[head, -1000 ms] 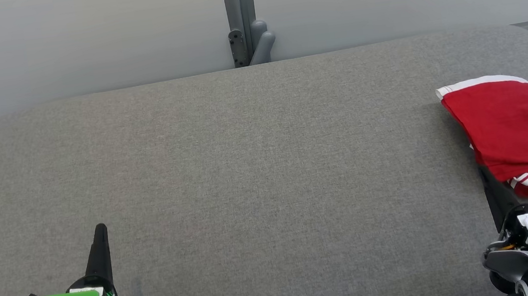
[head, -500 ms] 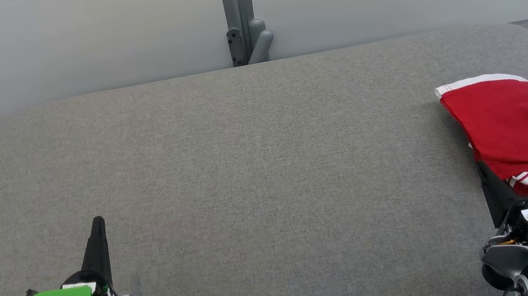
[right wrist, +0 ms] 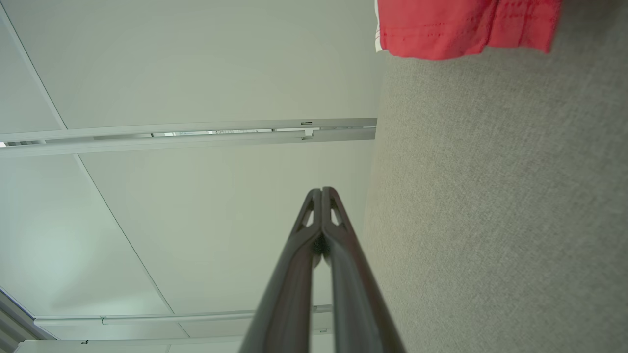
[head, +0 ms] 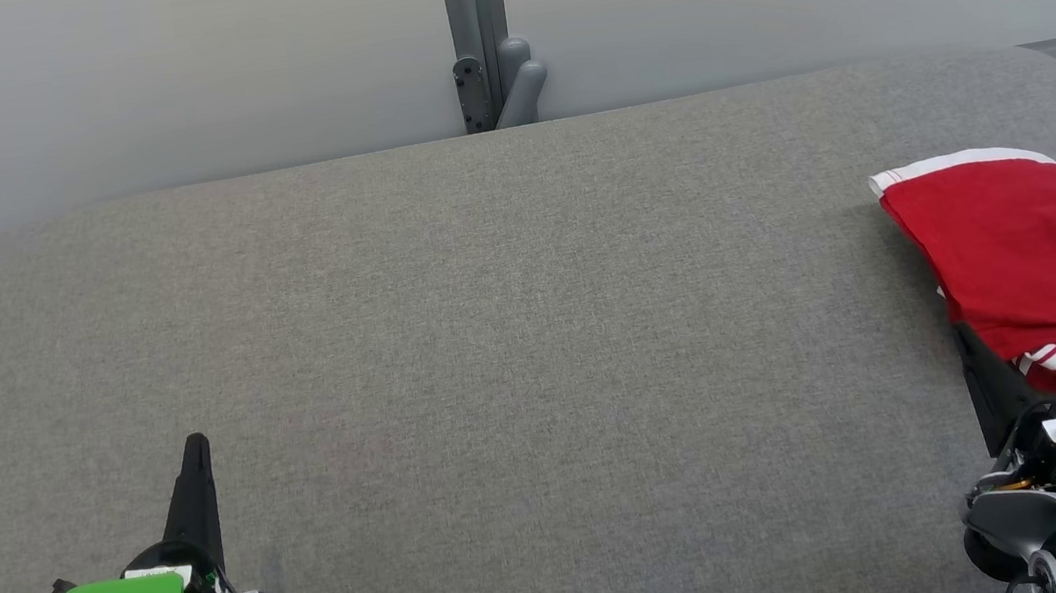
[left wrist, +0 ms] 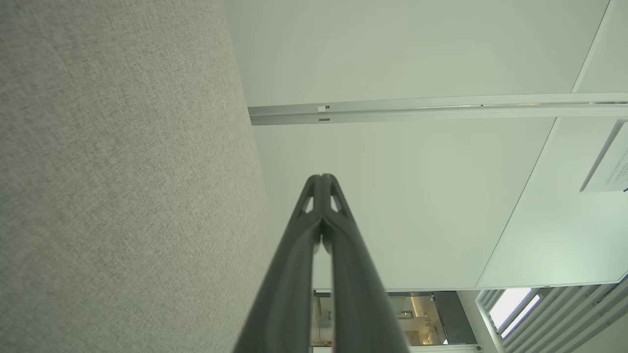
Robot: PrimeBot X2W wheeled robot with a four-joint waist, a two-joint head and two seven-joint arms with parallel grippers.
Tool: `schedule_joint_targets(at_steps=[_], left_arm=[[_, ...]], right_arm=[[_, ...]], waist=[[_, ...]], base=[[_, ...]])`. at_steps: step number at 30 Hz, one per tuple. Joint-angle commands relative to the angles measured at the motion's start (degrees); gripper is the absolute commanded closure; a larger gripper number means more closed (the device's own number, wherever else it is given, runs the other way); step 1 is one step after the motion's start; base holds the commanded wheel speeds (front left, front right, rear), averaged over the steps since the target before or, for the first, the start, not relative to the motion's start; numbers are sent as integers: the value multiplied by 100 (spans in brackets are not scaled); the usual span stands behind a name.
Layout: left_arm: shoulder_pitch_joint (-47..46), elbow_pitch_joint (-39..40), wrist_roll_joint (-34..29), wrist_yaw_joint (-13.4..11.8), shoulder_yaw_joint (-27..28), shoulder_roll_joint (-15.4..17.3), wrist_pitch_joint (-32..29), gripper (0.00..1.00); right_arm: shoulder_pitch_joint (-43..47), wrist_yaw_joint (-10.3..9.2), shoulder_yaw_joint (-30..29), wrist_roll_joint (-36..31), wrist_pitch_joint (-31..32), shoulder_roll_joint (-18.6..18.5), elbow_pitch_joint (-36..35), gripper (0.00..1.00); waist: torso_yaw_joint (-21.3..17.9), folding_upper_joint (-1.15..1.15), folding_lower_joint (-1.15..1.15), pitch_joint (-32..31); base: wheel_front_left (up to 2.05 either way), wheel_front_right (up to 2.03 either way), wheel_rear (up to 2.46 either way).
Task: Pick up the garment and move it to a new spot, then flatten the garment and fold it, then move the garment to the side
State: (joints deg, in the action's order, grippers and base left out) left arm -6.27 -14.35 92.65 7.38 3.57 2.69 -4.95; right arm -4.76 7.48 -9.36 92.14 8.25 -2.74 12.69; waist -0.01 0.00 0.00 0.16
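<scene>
Since the red garment point(head: 1028, 265) lies loosely folded at the right edge of the grey bench point(head: 513, 339), the move-aside step looks done to me. That is likely why the left tool point(head: 195, 446) and right tool point(head: 962, 336) rest low at the near edge, each closed tip to tip, gripping nothing. The right tool's tip sits just beside the garment's near hem, contact unclear, and the garment's lettered right part is cut off by the frame.
</scene>
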Motion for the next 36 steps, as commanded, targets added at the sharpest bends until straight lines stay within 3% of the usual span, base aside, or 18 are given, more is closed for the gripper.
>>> schedule_joint_targets(at_steps=[1,36], left_arm=[[-72,16,13,23,17,35,-7,100],[-72,16,13,23,17,35,-7,100]], right_arm=[[-26,2,4,32,8,-27,13,100],[-25,2,5,32,7,-26,13,100]], waist=[[0,0,0,0],[0,0,0,0]], base=[[0,0,0],[0,0,0]])
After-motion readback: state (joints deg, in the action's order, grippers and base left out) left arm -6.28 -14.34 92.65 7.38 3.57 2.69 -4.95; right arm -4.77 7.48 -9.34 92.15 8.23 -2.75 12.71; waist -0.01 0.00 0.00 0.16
